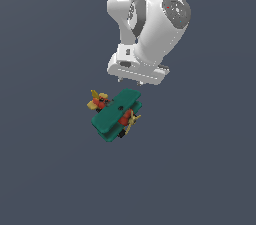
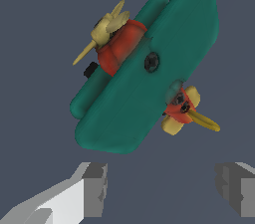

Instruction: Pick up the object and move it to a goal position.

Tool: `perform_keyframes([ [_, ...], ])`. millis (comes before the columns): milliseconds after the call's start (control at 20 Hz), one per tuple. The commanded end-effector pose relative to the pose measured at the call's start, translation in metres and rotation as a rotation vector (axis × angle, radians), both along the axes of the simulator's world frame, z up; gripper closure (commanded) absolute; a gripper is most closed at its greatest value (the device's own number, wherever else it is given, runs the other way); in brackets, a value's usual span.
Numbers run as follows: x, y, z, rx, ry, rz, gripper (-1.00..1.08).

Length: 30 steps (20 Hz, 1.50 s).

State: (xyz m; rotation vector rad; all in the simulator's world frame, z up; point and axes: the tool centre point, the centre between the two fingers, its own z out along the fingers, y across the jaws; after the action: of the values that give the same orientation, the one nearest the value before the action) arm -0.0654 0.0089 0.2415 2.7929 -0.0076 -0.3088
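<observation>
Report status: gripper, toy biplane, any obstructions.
Gripper open, empty, above the plane. Toy biplane on the surface, ungrasped. Nothing in the way.

Plain dark grey-blue floor [image 1: 45, 169]; toy biplane [image 1: 116, 115] rests on it, alone.

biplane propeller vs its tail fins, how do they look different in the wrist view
On the toy biplane, the propeller is pale yellow with long thin blades fanning out, one reaching well past the nose. The tail is a deeper yellow: short rounded lobes plus one long narrow fin. The propeller sits against the large red body; the tail sits on a much smaller red section beyond the wide teal wing. Both are yellow and project past the wings.
</observation>
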Motion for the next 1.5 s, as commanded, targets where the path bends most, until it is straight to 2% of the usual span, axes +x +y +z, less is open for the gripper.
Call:
perform_keyframes([
  [0, 0.000, 0.004, -0.010, -0.049, 0.016, 0.000, -0.60],
  [400, -0.001, 0.017, -0.037, -0.199, 0.045, 0.005, -0.60],
  [700, -0.001, 0.023, -0.049, -0.277, 0.050, 0.011, -0.60],
  [1050, -0.001, 0.027, -0.056, -0.327, 0.050, 0.017, -0.60],
  [1450, -0.001, 0.025, -0.060, -0.343, 0.051, 0.011, -0.60],
])
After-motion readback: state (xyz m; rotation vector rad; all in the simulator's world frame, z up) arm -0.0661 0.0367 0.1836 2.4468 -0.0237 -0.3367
